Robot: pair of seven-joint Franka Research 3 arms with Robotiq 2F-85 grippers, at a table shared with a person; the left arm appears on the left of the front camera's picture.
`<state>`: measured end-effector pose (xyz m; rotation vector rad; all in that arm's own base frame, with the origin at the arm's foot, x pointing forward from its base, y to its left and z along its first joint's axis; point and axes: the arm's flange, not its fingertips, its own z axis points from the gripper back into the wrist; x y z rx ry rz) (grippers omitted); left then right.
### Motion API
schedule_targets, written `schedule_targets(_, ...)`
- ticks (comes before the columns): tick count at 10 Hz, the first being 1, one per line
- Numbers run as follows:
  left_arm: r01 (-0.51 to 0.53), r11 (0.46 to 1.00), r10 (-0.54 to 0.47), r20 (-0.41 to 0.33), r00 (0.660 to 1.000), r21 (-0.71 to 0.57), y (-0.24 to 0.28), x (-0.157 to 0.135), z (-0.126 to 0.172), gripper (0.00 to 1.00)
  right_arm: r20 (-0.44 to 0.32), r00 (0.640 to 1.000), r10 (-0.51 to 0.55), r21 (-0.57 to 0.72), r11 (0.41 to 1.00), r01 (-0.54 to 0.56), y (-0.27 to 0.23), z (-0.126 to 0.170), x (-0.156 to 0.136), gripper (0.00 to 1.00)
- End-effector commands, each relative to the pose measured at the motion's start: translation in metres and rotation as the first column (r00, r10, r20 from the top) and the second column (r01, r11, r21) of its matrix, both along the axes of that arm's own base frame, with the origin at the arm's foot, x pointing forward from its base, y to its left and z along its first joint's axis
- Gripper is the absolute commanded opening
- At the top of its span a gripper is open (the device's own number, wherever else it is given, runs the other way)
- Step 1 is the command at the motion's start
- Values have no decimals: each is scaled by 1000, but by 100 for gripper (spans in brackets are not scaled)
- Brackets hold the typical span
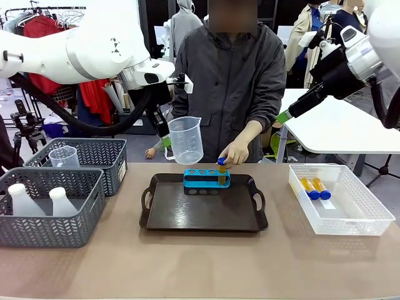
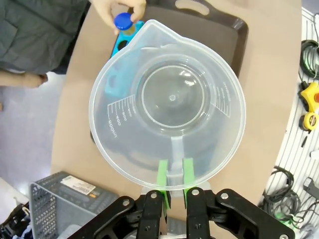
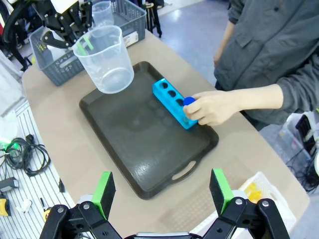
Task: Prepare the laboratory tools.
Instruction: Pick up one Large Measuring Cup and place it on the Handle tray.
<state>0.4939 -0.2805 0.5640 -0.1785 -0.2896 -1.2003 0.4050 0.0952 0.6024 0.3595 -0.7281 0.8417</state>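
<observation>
your left gripper (image 2: 173,172) hangs above the far left corner of the dark handled tray (image 1: 203,224), green pads (image 2: 162,172) pinched on the handle of the clear plastic measuring beaker (image 1: 185,140), mouth up and empty; your right gripper (image 3: 162,184) hovers high at the right, jaws spread wide on nothing. the person's hand (image 1: 236,152) holds a blue-capped test tube of orange liquid (image 1: 221,171) in the small blue tube rack (image 1: 206,179) at the tray's far edge, the tray's near half bare. two more tubes (image 1: 315,187) lie in the white basket (image 1: 344,231); two white flasks (image 1: 22,201) stand in the near grey mesh basket (image 1: 50,234).
</observation>
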Motion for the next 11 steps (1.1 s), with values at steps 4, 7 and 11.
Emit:
schedule_targets(4,0,1000,0,0,1000,0,0,0,0,0,-1,1000,8,28,1000,-8,0,0,1,100)
schedule_targets(7,0,1000,0,0,1000,0,0,0,0,0,-1,1000,8,28,1000,-8,0,0,1,100)
schedule_targets(11,147,988,-147,17,989,43,-49,-10,2,0,-1,1000,8,28,1000,-8,0,0,1,100)
